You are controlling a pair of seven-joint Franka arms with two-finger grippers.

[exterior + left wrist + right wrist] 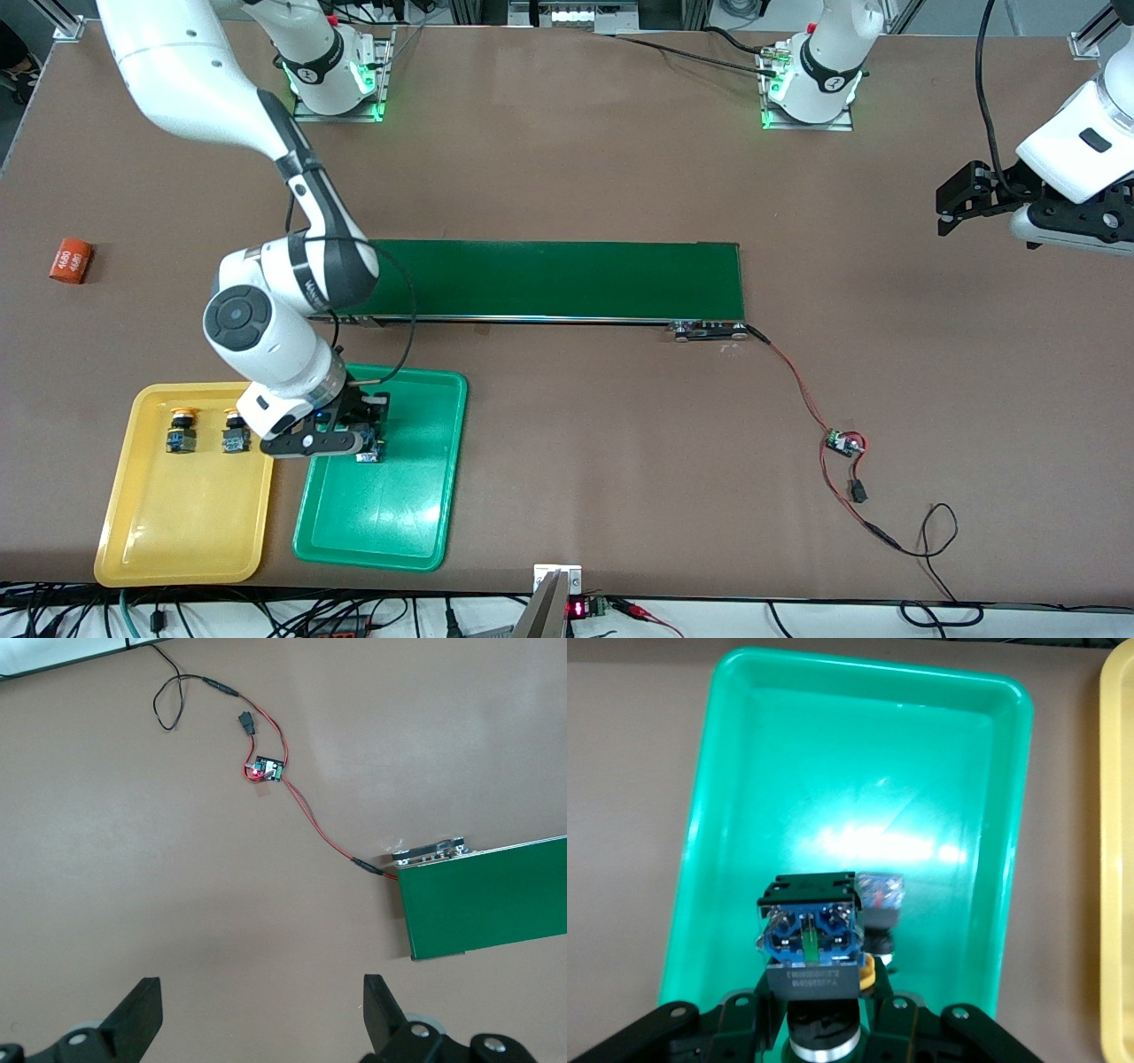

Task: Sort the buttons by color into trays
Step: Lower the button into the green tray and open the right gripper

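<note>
You have two shallow plastic trays on the worktop: one yellow tray [133, 549] and one green tray [416, 532].

Two yellow-capped push-button switches sit in the yellow tray, count 2: [182, 430] and [234, 431].

In the green tray you can count two more switches with black-and-blue bodies: one clamped [808, 935], one lying just beside it [879, 904].

One long dark-green conveyor belt [567, 279]. One orange cylinder with white print [71, 260]. One small circuit board on red wires [843, 441].
</note>
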